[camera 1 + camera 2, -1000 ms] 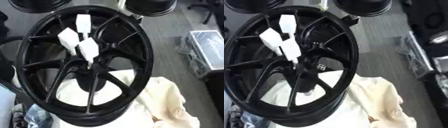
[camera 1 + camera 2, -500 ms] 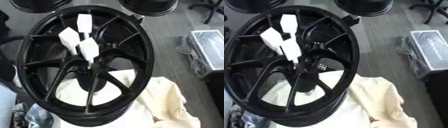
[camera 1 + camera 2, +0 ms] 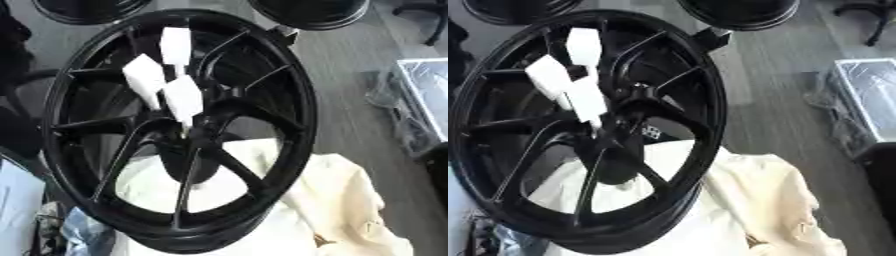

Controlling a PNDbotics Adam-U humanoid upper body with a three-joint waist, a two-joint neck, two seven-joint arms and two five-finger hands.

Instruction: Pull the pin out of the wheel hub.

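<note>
Fingers of either hand show in neither eye view, so how far they are open, and whether they hold anything, cannot be told here; nothing grasps the wheel or anything on it. With no fingers to measure from, all that can be said is that the task's things lie out of their reach for now, in the middle of the view.

The black wheel [image 3: 293, 105] stands tilted, face up toward the camera, its lower rim resting on a cream cloth [image 3: 350, 200]. The cloth probably serves to pad the rim and keep it from sliding. That tilt lays the hub [image 3: 199, 134] open to a reach from above.

Three white pieces cluster just above and to the left of the hub, over the spokes. The lowest white piece [image 3: 184, 97] narrows to a thin stem that runs down into the hub. I take it for the pin, or the pin's handle. The other two, the upper white piece [image 3: 175, 44] and the left white piece [image 3: 144, 80], sit just beside it, and I cannot tell whether they too are seated in the hub.

A hand coming for the pin would have to arrive from a view edge and close on the lowest white piece without knocking its neighbours, then draw along the stem's line, up and away from the hub.
</note>
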